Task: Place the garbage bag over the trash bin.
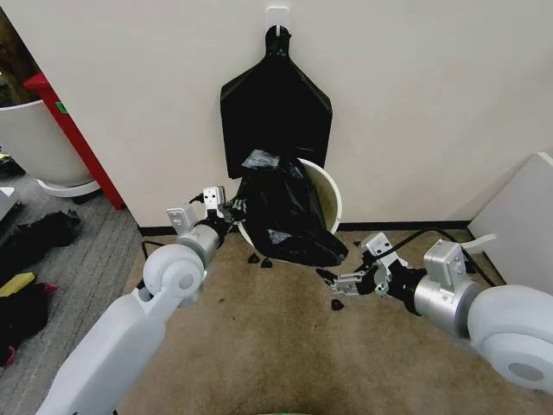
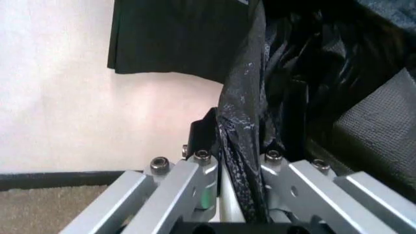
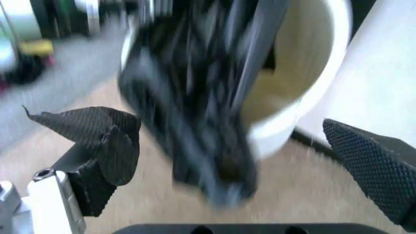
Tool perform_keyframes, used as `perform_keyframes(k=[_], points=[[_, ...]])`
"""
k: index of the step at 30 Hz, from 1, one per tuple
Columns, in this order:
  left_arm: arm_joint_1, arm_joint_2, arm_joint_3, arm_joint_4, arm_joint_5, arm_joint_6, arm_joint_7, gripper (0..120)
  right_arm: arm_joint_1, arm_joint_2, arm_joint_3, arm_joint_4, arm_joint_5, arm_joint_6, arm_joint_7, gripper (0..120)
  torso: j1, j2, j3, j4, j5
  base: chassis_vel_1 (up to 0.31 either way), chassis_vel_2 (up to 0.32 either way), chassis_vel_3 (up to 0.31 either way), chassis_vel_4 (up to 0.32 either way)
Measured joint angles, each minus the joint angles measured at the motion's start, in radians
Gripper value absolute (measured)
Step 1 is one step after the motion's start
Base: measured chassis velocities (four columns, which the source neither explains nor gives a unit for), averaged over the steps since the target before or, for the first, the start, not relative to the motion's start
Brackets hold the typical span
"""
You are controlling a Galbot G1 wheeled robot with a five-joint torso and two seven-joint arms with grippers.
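Mid-draping: garbage bag (image 1: 285, 212) hangs over the upright trash bin (image 1: 332, 192) rim, on the carpet by the wall. Left gripper (image 1: 226, 207) fingers clamp its edge; right gripper (image 1: 333, 290) fingers spread, empty, nearby. Next, probably: stretch mouth around rim.

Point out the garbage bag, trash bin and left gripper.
garbage bag (image 1: 285, 212), head view, crinkled middle of the bag.
trash bin (image 1: 331, 192), head view, cream rim right of the bag.
left gripper (image 2: 240, 161), left wrist view, midway between fingertips, clamping bag film.

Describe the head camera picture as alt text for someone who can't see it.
The left hand grips the garbage bag, which drapes over the upright trash bin against the wall. The right hand is open over the carpet nearby.
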Motion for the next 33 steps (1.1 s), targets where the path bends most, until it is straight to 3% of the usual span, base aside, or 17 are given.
perform_keyframes(k=[5, 9, 16, 33], points=[[0.016, 0.006, 0.017, -0.01, 0.041, 0.0, 0.028, 4, 0.042, 0.002, 0.031, 0.0, 0.039, 0.067, -0.007, 100, 0.0, 0.0, 0.0, 0.0, -0.0002, 0.0, 0.0, 0.0, 0.0], [0.016, 0.006, 0.048, -0.011, 0.092, -0.013, 0.065, 4, 0.065, 0.059, 0.027, -0.005, 0.081, 0.121, -0.031, 100, 0.0, 0.0, 0.0, 0.0, -0.0002, 0.0, 0.0, 0.0, 0.0], [-0.007, 0.003, 0.066, -0.005, 0.104, -0.014, 0.084, 4, 0.057, 0.161, -0.018, -0.054, 0.194, 0.141, 0.052, 100, 0.0, 0.0, 0.0, -0.0002, 0.0003, 0.0, 0.0, 0.0, 0.0], [-0.012, -0.004, 0.072, -0.009, 0.115, -0.012, 0.107, 4, 0.063, 0.223, -0.065, -0.149, 0.199, 0.138, 0.077, 97, 0.0, 0.0, 0.0, 0.0, 0.0001, 0.0, 0.0, 0.0, 0.0]])
